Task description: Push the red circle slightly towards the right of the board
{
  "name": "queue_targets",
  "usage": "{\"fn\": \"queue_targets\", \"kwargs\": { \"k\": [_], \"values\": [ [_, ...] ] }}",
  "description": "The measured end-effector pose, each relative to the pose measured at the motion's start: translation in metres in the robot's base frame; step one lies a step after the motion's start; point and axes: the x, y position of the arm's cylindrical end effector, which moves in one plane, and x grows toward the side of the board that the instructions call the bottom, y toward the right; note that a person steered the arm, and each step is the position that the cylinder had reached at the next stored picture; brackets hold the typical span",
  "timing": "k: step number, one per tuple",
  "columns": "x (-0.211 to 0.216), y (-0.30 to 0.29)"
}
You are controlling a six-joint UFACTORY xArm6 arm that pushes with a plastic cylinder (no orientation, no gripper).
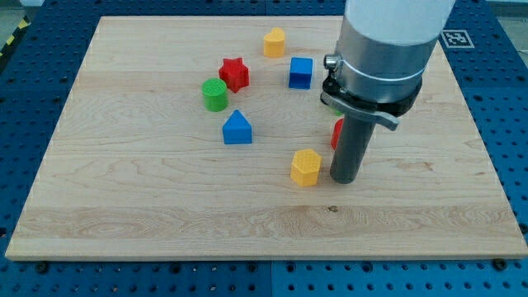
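The red circle [337, 133] shows only as a thin red sliver, mostly hidden behind my rod. My tip [344, 179] rests on the board just below the red circle and right of a yellow hexagon [305, 167]. A green block [328, 101] peeks out from behind the arm above the red circle; its shape cannot be made out.
A red star [234, 73], a green circle [214, 95] and a blue house-shaped block [237, 128] sit left of centre. A yellow block [274, 42] and a blue cube [300, 73] lie near the view's top. The wooden board [124, 206] lies on a blue surface.
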Motion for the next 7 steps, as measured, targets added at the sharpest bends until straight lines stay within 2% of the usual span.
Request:
{"fn": "queue_targets", "kwargs": {
  "k": [5,7],
  "values": [
    [-0.006,-0.033],
    [-0.028,-0.036]
  ]
}}
